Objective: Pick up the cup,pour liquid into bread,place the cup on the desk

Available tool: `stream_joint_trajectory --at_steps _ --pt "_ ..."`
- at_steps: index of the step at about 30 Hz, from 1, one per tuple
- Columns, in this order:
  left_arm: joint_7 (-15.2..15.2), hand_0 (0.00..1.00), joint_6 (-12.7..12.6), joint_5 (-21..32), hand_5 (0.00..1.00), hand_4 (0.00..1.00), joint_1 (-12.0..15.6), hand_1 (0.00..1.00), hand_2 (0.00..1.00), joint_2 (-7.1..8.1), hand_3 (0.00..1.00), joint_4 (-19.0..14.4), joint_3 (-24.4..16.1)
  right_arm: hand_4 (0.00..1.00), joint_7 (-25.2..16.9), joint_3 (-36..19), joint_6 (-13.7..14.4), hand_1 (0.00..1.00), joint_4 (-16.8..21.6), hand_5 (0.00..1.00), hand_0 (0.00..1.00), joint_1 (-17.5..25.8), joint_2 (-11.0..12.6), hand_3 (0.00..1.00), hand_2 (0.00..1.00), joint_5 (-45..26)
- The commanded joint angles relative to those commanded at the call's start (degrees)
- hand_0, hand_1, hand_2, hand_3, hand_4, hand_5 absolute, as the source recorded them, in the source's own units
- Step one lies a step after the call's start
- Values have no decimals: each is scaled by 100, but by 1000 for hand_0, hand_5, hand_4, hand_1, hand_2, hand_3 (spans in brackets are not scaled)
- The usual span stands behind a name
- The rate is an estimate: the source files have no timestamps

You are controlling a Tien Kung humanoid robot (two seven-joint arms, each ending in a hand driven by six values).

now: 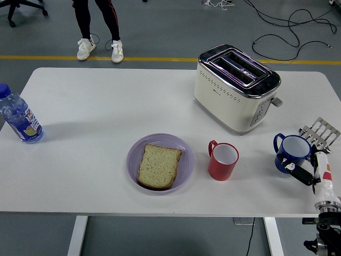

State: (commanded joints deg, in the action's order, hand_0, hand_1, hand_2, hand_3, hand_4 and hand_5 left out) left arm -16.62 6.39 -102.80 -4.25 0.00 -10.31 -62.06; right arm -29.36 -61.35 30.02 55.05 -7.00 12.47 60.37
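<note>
At the table's right edge my right hand is lowering the blue cup (292,153), upright, its handle turned left toward the red cup (222,160), with the hand (308,170) at its near side. The dark fingers (299,173) hold the cup by its lower wall. I judge this cup to be rigid, smooth and light — enamel or glazed, so slick under hard fingertips. A wrap around the body looks safer to me than hooking the handle, which faces away from the hand. Its white inside shows no liquid that I can make out; the red cup looks empty too. The bread (159,166) lies flat in the purple bowl (184,151) left of the red cup — soft, absorbent, nothing to spill there. The toaster (235,87) stands behind, slots empty, and a water bottle (18,118) stands far left.
</note>
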Motion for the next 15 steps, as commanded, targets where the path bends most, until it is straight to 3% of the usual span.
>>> stream_joint_trajectory --at_steps 9,10,15 --pt "-3 656 16 -29 878 304 21 689 707 0 590 0 19 704 -21 26 70 573 -102 81 694 73 -77 600 644 65" --pt "-2 656 17 -29 878 304 22 689 707 0 590 0 23 760 -17 26 72 586 -108 78 714 75 -80 629 669 74" --pt "-3 656 24 -65 878 304 43 689 707 0 590 0 13 760 40 14 146 586 -131 78 714 72 -101 629 669 224"
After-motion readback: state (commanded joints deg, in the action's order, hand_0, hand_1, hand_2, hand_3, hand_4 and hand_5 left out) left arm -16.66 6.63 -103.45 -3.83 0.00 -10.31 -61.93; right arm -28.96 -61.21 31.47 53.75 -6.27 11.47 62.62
